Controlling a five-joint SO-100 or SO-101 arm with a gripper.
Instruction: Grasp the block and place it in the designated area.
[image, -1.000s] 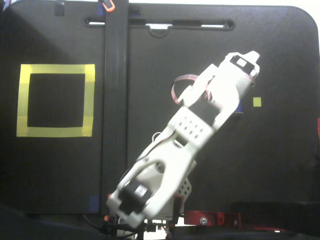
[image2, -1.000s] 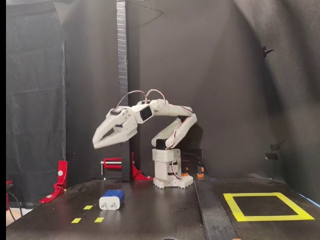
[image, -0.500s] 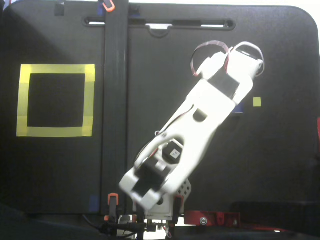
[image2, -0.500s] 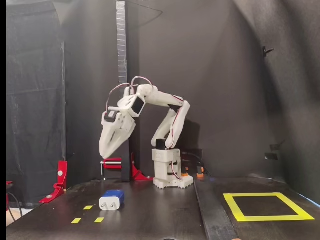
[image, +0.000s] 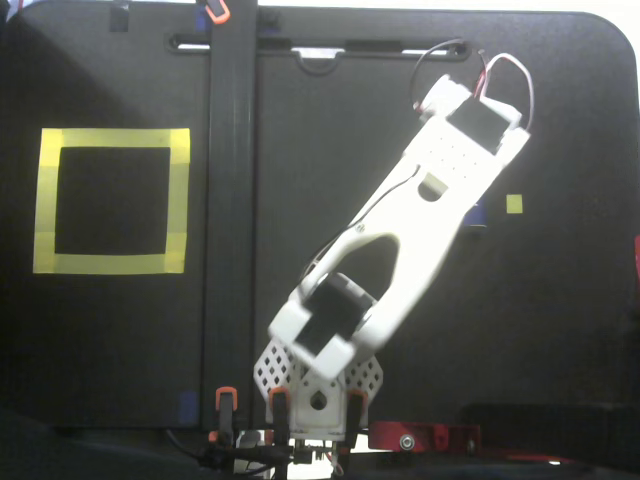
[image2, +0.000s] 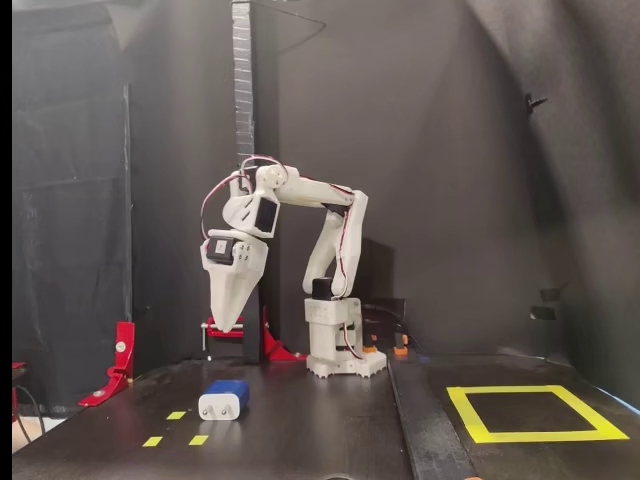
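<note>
No legible text, labels or numbers in either view.

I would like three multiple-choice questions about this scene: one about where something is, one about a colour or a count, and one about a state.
1. In the side fixed view, where does the block lie?
A. inside the yellow frame
B. on the table, below the gripper
C. between the gripper's fingers

2. What colour is the tape of the designated area?
A. yellow
B. red
C. white

3. How does the gripper stand?
A. lying flat on the table
B. pointing up
C. pointing down, above the table

Answers:
1. B, the block rests on the black surface at lower left, apart from the fingertips above it.
2. A, both fixed views show a yellow square frame.
3. C, its tip hangs in the air over the block, touching nothing.
</note>
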